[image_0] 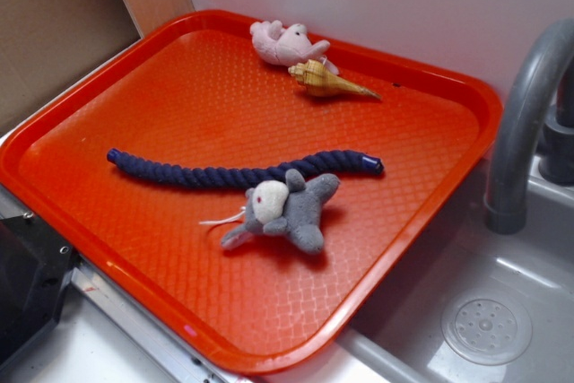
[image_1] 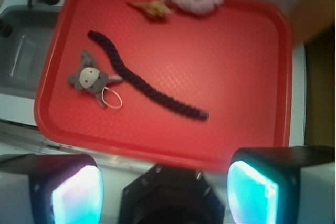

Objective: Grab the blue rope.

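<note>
So my gripper [image_1: 165,190] is hanging up high over the near edge of the orange tray [image_1: 247,66], and from the wrist view both fingers [image_1: 79,192] sit wide apart at the bottom of the shot with nothing between them, glowing kind of teal on the inner pads. Nothing is touching them at all. Out past that, the blue rope [image_1: 139,80] is lying flat across the middle of the tray, a long dark twisted thing that snakes in a loose bend, well away from my fingers. In the exterior view you can see one shiny blue cap at its right end and the rope [image_0: 238,172] running roughly left to right across the tray [image_0: 108,114]. Right up against the rope is the grey-and-white plush mouse [image_0: 287,208], lying on its side with one ear touching or just overlapping the rope, and its thin white string tail looping out on the tray. Further back, near the far rim, there's a tan spiral seashell [image_0: 327,81] and a pale pink plush toy [image_0: 287,42] just behind it, the two basically touching. Off beside the tray there's a grey sink [image_0: 475,311] with a curved grey faucet [image_0: 525,123] and a round drain.
</note>
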Available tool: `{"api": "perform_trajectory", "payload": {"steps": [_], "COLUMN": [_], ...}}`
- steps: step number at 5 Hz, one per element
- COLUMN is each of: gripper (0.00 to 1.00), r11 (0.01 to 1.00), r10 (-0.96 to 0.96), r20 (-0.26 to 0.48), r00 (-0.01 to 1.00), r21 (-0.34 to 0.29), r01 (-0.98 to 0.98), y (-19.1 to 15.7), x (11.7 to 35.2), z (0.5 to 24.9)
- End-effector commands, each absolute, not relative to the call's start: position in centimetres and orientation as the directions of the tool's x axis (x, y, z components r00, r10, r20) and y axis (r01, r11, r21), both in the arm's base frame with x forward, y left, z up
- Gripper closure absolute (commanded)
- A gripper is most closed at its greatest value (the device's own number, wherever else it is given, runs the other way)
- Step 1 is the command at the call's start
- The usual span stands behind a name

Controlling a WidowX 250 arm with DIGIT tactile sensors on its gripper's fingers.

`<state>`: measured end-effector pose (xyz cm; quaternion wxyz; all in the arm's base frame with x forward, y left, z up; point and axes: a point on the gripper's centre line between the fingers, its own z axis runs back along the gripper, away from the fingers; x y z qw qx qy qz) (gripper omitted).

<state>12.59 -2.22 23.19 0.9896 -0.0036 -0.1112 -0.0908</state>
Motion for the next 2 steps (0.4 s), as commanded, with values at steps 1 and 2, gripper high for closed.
{"api": "perform_trajectory", "payload": {"steps": [1,2], "gripper": [0.00,0.00], "r11": [0.775,0.596], "r10": [-0.613,-0.769], "r20": [0.367,0.361], "r00": [0.700,0.528], "r21": [0.105,0.104], "r01": [0.623,0.796], "y": [-1.9,-2.1], "x": [17.2,19.9], "z": [20.6,18.9]}}
